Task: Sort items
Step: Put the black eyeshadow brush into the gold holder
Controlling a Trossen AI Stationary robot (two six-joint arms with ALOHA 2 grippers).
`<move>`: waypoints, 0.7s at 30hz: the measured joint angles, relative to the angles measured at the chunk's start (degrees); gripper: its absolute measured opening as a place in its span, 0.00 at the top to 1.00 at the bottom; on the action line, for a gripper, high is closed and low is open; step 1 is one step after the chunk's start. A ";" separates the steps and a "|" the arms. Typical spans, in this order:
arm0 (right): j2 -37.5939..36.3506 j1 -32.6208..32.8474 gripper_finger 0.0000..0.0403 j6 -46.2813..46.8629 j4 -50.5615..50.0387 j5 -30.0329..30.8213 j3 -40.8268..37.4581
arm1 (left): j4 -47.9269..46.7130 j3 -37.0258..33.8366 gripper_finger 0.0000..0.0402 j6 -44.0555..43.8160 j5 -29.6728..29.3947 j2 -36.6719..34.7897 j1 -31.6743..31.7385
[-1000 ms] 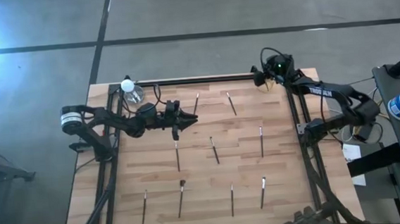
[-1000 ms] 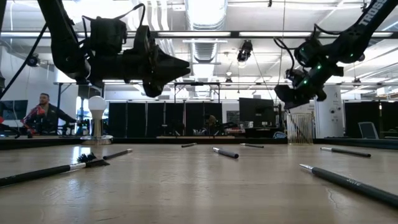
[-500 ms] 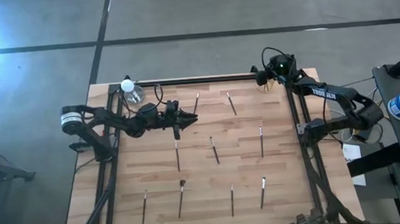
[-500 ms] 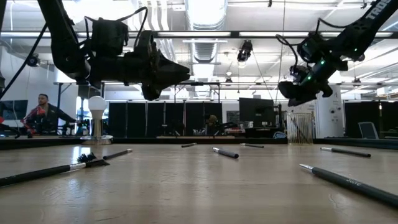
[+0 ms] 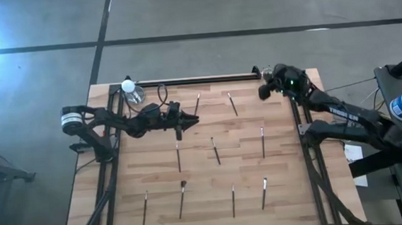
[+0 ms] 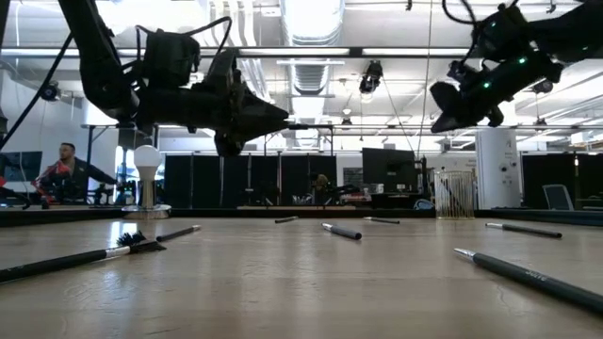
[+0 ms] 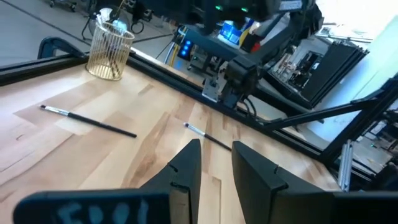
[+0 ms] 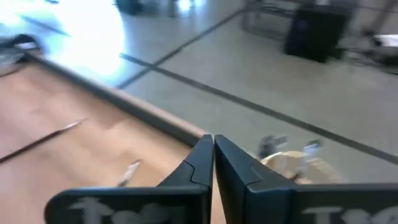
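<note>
Several thin dark sticks, the items, lie flat and apart on the wooden table (image 5: 155,172). Two lie at the far middle (image 5: 197,104) (image 5: 232,104), three lie mid-table (image 5: 216,151), and a row lies along the near edge (image 5: 233,200). My left gripper (image 5: 184,119) hovers level above the table's left middle. It is open, with nothing between its fingers (image 7: 216,152). My right gripper (image 5: 262,92) is shut and empty (image 8: 213,142). It hangs high beside the gold wire cup (image 7: 111,46) at the far right corner.
A clear cup with a white bulb-like ball (image 5: 130,90) stands at the far left corner. A black rail (image 5: 199,80) runs along the far edge. Both arms' frames flank the table. A person (image 6: 64,174) sits far behind in the room.
My right gripper has risen and drawn away from the far right corner toward the near edge, as its arm swung round. My left arm has kept its place. The sticks on the table have not moved.
</note>
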 joint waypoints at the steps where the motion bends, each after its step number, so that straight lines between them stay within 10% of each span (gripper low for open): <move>1: -0.87 1.74 0.98 0.44 0.05 0.02 -0.76 | -0.73 0.29 0.79 0.04 -0.07 0.00 0.02; 14: -4.62 19.76 0.98 7.92 0.39 0.66 -6.43 | -4.51 1.04 0.90 1.02 -0.74 0.00 -0.13; 21: -4.65 28.01 0.98 12.20 -9.08 11.96 -2.68 | -2.52 0.95 0.99 2.27 -3.64 0.00 -0.10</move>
